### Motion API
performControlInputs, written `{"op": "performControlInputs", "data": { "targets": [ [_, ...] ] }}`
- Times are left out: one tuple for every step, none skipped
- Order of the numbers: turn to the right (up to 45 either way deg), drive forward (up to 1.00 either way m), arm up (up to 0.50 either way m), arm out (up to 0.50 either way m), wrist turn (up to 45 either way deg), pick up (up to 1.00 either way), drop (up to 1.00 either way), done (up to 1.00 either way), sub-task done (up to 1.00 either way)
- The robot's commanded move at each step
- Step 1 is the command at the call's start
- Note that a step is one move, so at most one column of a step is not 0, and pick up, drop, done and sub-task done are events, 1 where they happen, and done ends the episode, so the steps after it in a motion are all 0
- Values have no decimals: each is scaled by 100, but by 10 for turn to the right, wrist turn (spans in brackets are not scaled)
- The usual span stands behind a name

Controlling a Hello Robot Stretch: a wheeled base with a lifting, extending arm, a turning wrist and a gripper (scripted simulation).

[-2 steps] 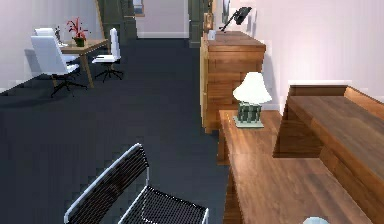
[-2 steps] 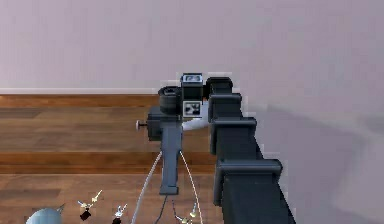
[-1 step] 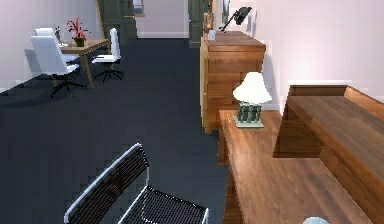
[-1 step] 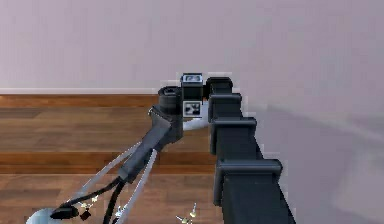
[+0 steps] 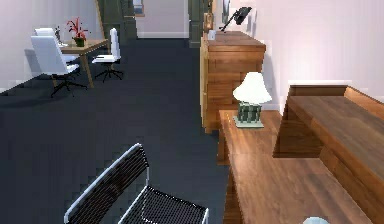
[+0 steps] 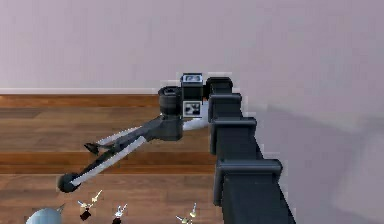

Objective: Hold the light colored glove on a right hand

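In the arm side view my arm (image 6: pixel 240 150) rises from the bottom edge, with two white marked squares (image 6: pixel 192 85) at its far end. From there the gripper (image 6: pixel 82 167) slants down to the left over a wooden desk top (image 6: pixel 40 130). Only bare wood lies behind its thin fingers (image 6: pixel 120 150), so it holds nothing. Several tiny pale things (image 6: pixel 120 210) lie on the desk at the bottom edge, too small to name. A bluish round thing (image 6: pixel 45 215) sits at the bottom left.
The forward view has the wooden desk (image 5: pixel 270 180) at the right with a white-shaded lamp (image 5: pixel 251 98) and a raised wooden shelf (image 5: pixel 330 120). Beyond stands a wooden dresser (image 5: pixel 232 75). A wire chair (image 5: pixel 140 195) is near. White chairs (image 5: pixel 55 55) ring a far table (image 5: pixel 88 45). Dark floor lies between.
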Motion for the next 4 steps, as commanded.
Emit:
{"op": "performControlInputs", "data": {
  "targets": [
    [0, 0, 0, 0, 450, 0, 0, 0, 0],
    [0, 0, 0, 0, 450, 0, 0, 0, 0],
    [0, 0, 0, 0, 30, 0, 0, 0, 0],
    [0, 0, 0, 0, 0, 100, 0, 0, 0]
  ]
}}
